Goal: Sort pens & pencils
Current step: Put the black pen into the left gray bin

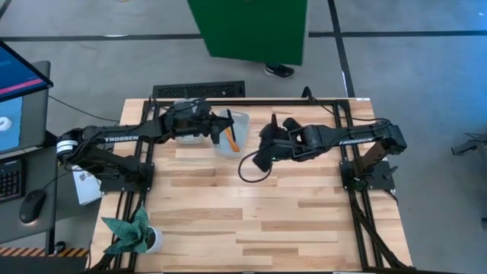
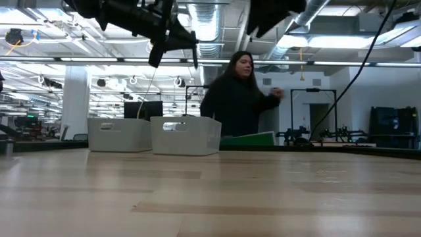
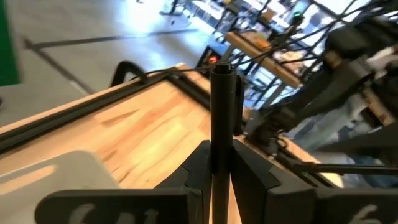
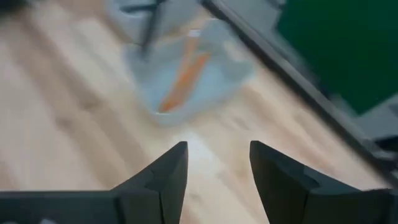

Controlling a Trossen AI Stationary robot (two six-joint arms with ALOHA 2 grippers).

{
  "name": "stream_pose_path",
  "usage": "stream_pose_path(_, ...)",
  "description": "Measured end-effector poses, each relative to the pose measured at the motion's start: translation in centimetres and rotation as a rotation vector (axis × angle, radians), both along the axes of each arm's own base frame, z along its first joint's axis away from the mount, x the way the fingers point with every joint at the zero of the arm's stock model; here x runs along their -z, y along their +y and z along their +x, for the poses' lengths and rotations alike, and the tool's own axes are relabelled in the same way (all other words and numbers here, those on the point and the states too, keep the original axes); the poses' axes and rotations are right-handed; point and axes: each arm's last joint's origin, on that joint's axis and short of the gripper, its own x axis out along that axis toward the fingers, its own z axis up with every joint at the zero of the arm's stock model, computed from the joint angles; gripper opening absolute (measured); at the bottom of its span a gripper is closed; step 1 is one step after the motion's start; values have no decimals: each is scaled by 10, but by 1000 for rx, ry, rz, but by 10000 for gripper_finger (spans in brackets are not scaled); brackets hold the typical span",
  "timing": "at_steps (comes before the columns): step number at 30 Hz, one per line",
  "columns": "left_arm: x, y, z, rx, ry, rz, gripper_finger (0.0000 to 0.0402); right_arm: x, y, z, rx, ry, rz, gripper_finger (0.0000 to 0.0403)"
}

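Two arms work over the far bins on the bench point(image 1: 259, 221).

The right end effector point(image 4: 212, 163) hangs with its fingers half open and nothing between them. Past it, orange pencils point(image 1: 230, 138) lie in a clear bin point(image 1: 242, 122). The left end effector point(image 3: 221, 163) pinches a black pen point(image 3: 222, 112) upright above the same bin. A person point(image 2: 238, 99) stands behind.

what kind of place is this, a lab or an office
Likely a robotics lab or workshop: exposed ceiling ducts, another metal rig behind a person, and a monitor beside the wooden table.
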Motion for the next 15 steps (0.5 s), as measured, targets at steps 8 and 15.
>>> stream_pose_path(8, 2, 12, -9, -16, 39, -27, 36, -6, -1, -42, 158, 142, -249, 196)
stream_pose_path(15, -6, 15, -15, -24, 4, -11, 36, 3, -1, -99, 167, 14, -285, 192)
